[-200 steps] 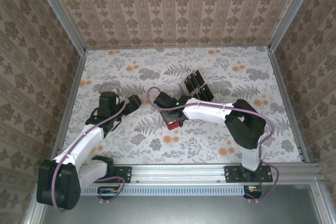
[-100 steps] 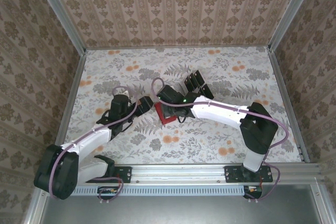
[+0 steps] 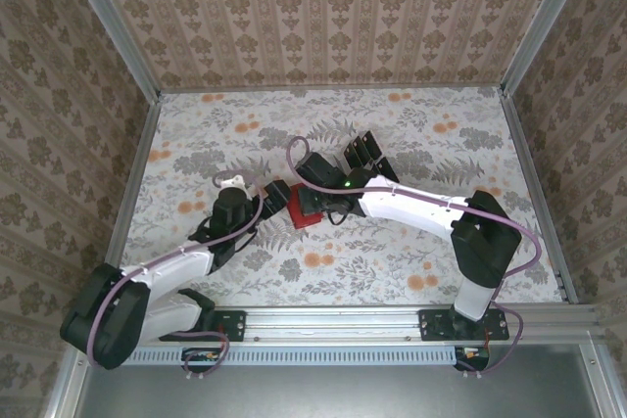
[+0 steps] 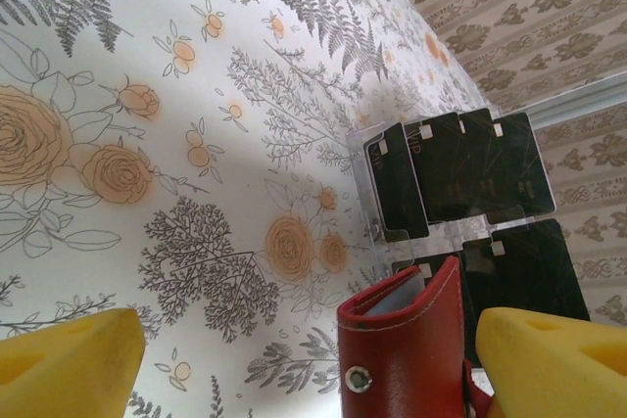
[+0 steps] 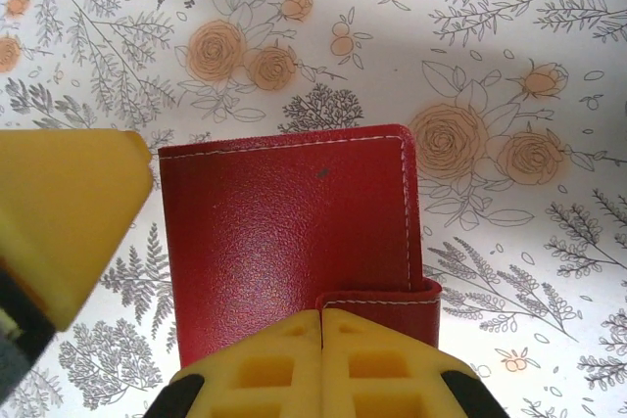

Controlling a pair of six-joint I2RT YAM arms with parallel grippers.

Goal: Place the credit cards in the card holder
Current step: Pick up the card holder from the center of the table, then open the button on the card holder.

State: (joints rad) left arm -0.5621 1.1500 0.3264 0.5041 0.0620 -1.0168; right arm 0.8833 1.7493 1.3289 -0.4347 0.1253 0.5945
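The left gripper (image 3: 275,197) stands with its jaws wide apart, one yellow finger (image 4: 69,364) on each side of the card holder (image 4: 407,349), not yet touching it. The card holder is held up above the table by the right gripper, with its mouth gaping slightly. It looks light, soft and floppy, and its grained red leather should grip well. The best hold is probably across the stitched free flap, so the pocket can be spread. The right gripper (image 5: 321,359) is pinched together on the holder's folded edge (image 5: 284,232), steadying it. Further right, the credit cards (image 4: 456,168) stand in a clear rack (image 4: 364,134); they are thin, stiff and glossy, so best taken by the exposed top edge. Compared with a second ago, the left arm has swung in from well apart, and the holder has shifted left towards it.
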